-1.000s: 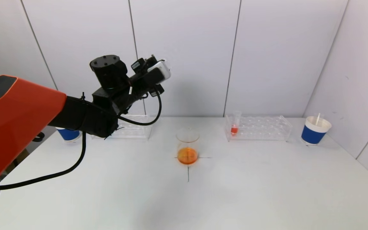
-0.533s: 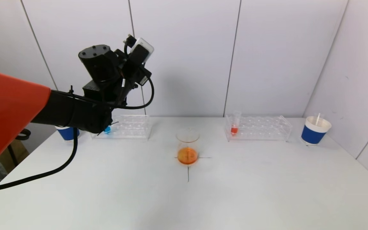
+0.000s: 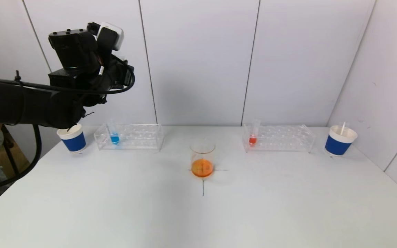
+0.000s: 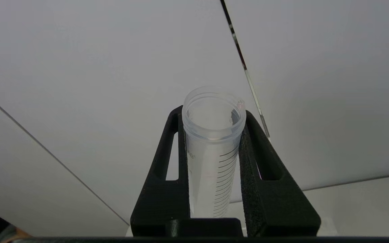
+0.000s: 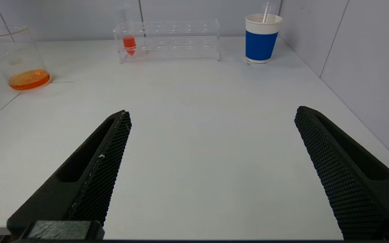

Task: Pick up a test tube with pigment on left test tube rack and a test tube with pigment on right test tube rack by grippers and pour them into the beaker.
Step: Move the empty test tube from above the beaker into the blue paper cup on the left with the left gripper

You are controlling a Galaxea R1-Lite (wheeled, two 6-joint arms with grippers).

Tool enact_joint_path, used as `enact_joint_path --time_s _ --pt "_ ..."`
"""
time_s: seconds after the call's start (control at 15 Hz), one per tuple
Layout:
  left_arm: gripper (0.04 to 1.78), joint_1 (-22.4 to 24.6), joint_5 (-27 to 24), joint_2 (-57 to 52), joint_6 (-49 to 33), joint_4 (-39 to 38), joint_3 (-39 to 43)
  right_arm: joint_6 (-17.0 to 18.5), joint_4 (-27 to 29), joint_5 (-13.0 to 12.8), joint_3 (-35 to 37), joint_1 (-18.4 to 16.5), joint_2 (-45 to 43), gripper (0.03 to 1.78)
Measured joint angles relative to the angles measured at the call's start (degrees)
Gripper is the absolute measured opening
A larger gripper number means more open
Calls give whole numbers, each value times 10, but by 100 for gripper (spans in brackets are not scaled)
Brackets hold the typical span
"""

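My left gripper (image 4: 213, 113) is shut on a clear, graduated test tube (image 4: 211, 152) that looks empty. In the head view that arm's wrist (image 3: 84, 65) is raised high at the far left, above the left rack (image 3: 140, 137), and its fingers are hidden. A tube with blue pigment (image 3: 114, 137) stands in the left rack. A tube with red pigment (image 3: 253, 137) stands in the right rack (image 3: 281, 137). The beaker (image 3: 202, 158) holds orange liquid at the table's centre. My right gripper (image 5: 211, 113) is open and empty, low over the near right of the table.
A blue paper cup (image 3: 72, 138) stands left of the left rack, below my left arm. Another blue cup (image 3: 340, 141) with a stick in it stands right of the right rack. The wall runs close behind both racks.
My left arm has swung left and upward, away from the beaker. The left rack, its blue tube and the left cup have come into full view.
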Motion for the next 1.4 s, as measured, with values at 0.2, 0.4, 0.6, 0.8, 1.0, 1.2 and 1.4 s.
enact_joint_path --time_s 0.2,0.4,0.6,0.8,1.0,1.2,1.4 --pt "44 36 -4 -46 -78 95 6 0 0 0 0 0 0 176" --pt "44 80 -8 -67 -120 118 10 0 0 0 0 0 0 176" --pt "44 139 -59 -77 -140 121 22 0 0 0 0 0 0 176" --pt "44 188 -84 -81 -156 121 48 0 0 0 0 0 0 176" --pt "44 215 -87 -76 -180 121 57 0 0 0 0 0 0 176" --pt "44 240 -87 -57 -181 118 58 0 0 0 0 0 0 176" --pt "44 256 -87 -24 -182 112 54 0 0 0 0 0 0 176"
